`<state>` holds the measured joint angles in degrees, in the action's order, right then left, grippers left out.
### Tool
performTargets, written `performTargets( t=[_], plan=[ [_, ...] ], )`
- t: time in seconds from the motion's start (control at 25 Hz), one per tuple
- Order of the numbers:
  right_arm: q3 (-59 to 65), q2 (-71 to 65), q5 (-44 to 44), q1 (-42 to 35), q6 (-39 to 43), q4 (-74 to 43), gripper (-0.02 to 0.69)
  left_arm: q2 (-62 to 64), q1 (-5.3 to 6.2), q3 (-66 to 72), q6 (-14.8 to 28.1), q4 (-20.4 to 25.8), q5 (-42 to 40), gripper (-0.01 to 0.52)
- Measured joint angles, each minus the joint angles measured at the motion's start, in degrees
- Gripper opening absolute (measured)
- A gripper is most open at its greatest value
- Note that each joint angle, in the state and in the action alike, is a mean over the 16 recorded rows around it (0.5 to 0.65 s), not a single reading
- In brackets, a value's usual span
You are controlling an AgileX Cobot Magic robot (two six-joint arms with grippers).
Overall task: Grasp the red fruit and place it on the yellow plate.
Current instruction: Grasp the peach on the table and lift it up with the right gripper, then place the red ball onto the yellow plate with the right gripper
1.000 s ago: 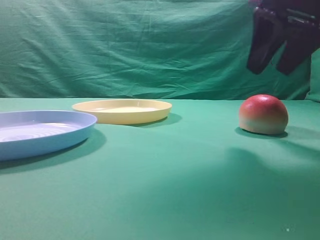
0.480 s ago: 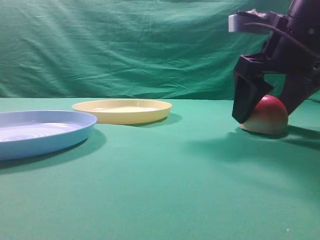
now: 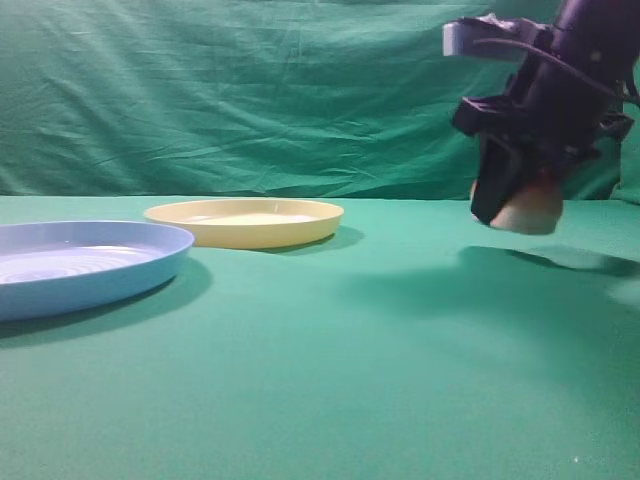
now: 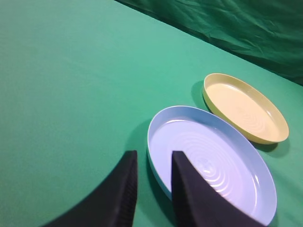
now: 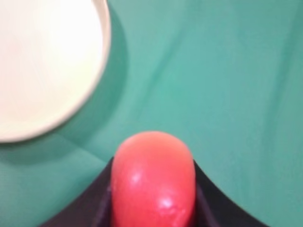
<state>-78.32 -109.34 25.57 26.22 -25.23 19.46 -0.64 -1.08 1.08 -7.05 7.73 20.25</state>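
The red fruit (image 5: 154, 182) fills the space between the black fingers of my right gripper (image 5: 154, 189), which is shut on it. In the exterior high view the right gripper (image 3: 520, 205) hangs at the right, and the fruit's pale base (image 3: 530, 212) shows under it, lifted off the cloth. The yellow plate (image 3: 245, 221) lies at mid-left, with nothing in it. It is the pale disc (image 5: 42, 66) at the upper left of the right wrist view. My left gripper (image 4: 152, 163) hangs over the near rim of a light-blue plate (image 4: 213, 161), its fingers slightly apart and holding nothing.
The light-blue plate (image 3: 80, 265) lies at the left front, close to the yellow plate (image 4: 244, 106). A green cloth (image 3: 330, 370) covers the table and a green backdrop (image 3: 250, 90) hangs behind it.
My right gripper came down over the red fruit, shut on it and lifted it off the cloth, shifting slightly left. The plates have not moved.
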Motion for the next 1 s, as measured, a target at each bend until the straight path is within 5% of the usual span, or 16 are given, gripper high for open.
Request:
performTargets(
  t=[0.28, 0.76, 0.88, 1.0],
  plan=[
    [-10.02, -7.61, -2.33, 6.97, -6.49, 2.39, 0.297, 0.0, 0.0, 0.0, 0.0, 0.0, 0.0, 0.157],
    [-17.63, -14.3, -3.7, 9.61, -10.56, 2.89, 0.576, 0.0, 0.0, 0.0, 0.0, 0.0, 0.0, 0.157],
    [-18.64, -12.34, -2.43, 9.61, -10.58, 2.92, 0.571, 0.0, 0.0, 0.0, 0.0, 0.0, 0.0, 0.157],
    [-19.47, -9.27, 0.06, 9.61, -10.42, 2.85, 0.484, 0.0, 0.0, 0.0, 0.0, 0.0, 0.0, 0.157]
  ],
)
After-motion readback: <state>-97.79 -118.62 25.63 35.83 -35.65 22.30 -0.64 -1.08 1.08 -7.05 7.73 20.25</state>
